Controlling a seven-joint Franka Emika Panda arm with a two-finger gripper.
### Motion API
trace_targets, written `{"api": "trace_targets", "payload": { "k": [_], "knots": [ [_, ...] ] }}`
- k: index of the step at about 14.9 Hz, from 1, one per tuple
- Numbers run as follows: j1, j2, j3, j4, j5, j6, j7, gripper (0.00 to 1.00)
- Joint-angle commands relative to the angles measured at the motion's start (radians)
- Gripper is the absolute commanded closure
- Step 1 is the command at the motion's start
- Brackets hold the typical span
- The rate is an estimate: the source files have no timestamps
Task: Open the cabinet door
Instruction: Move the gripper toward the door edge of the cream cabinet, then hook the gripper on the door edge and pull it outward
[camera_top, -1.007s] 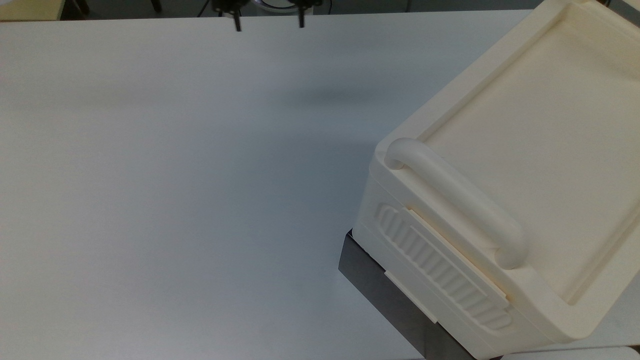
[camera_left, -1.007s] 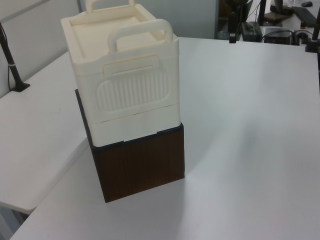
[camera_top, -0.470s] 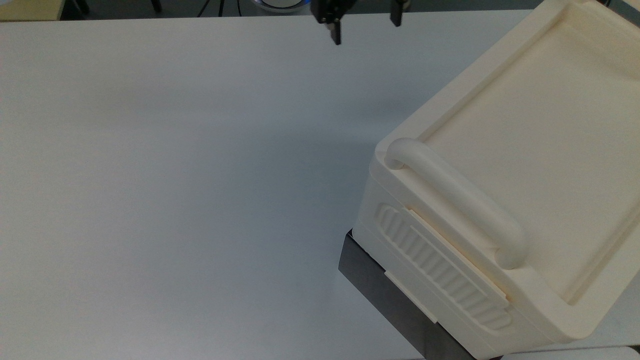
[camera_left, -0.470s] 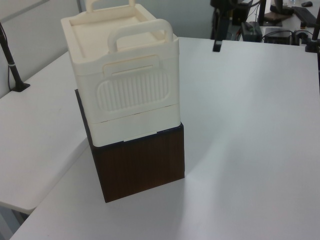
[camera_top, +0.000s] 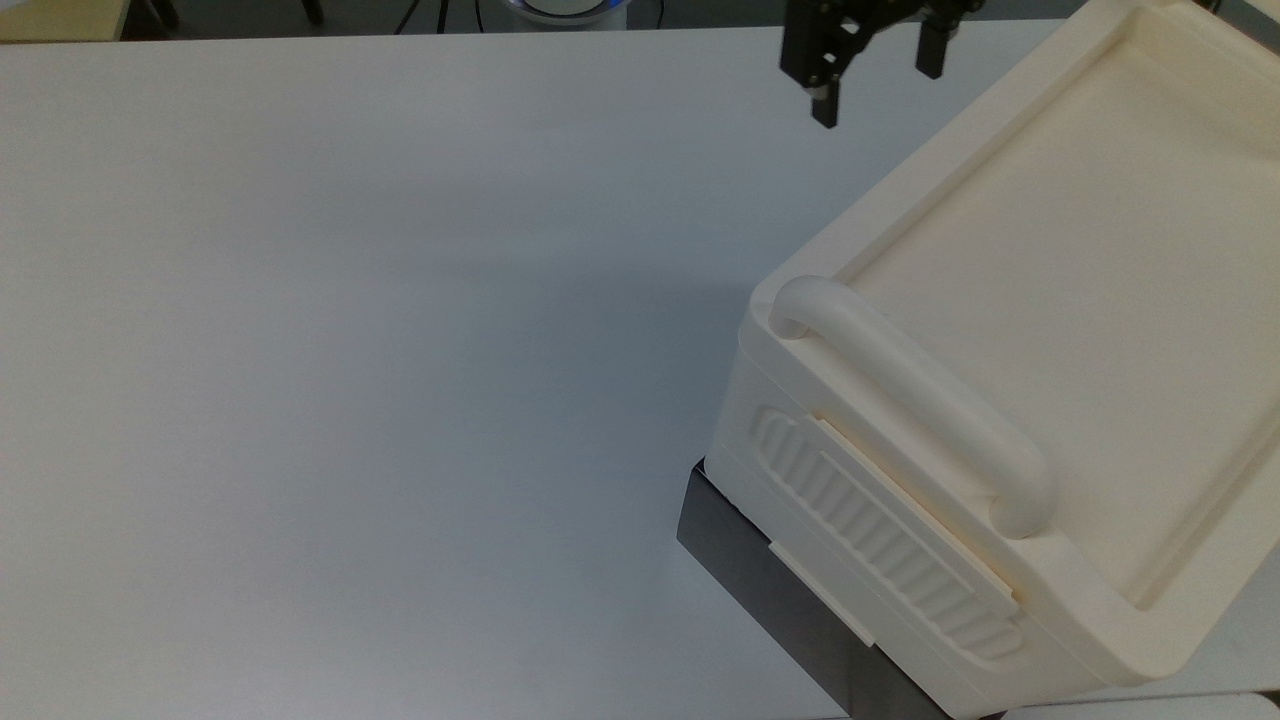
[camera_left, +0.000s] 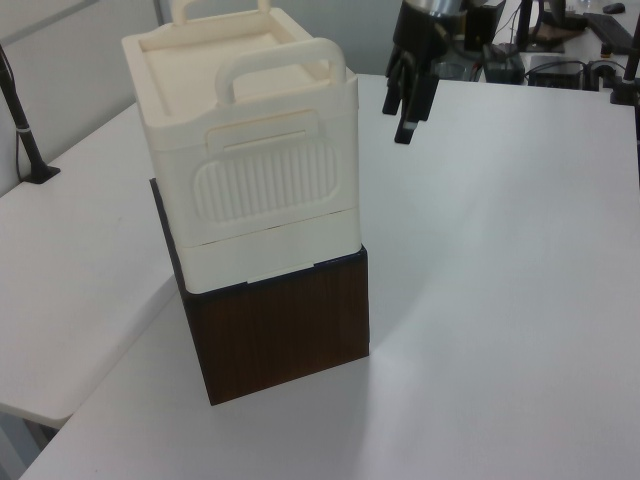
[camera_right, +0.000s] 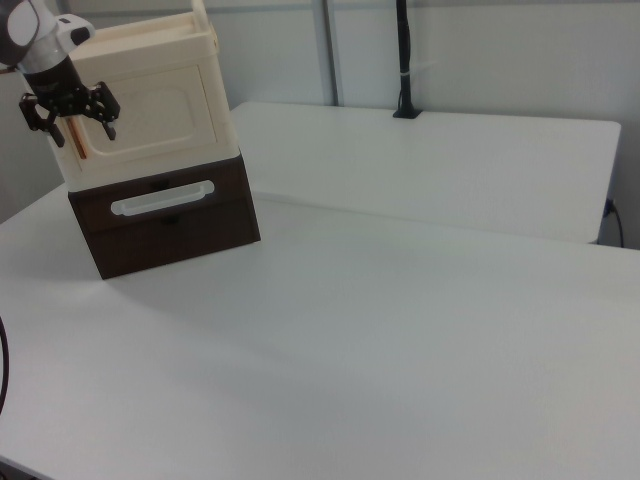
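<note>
Cabinet door (camera_right: 152, 118) is what you want: one flat cream panel with a recessed inset, shut flush on the face of the cabinet (camera_top: 1050, 330) in the right view, its thin copper strip handle (camera_right: 80, 140) running down the right view's left edge. You have two white tables (camera_top: 350, 350), the largest things, and one cabinet standing on a dark brown base (camera_left: 285, 330) with one pale pull (camera_right: 162, 198). Two thick bar handles rise from the rimmed top; the far one is cut off in the left view. One ribbed panel (camera_left: 265, 182) faces the left view. Your single gripper (camera_top: 872, 78) hangs in the air just beside the cabinet, fingers spread apart, grasping nothing. In the right view it partly covers the strip handle.
</note>
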Motion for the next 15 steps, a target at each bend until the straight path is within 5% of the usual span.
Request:
{"api": "trace_targets", "payload": {
  "k": [1,7,13,15],
  "knots": [
    [0.053,0.024,-0.013,0.007,0.026,0.084,-0.038,0.03],
    [0.078,0.035,-0.010,0.020,0.031,0.176,-0.030,0.24],
    [0.078,0.046,-0.007,0.021,0.029,0.198,-0.047,0.61],
    [0.078,0.047,-0.007,0.021,0.029,0.198,-0.049,0.67]
  ]
}}
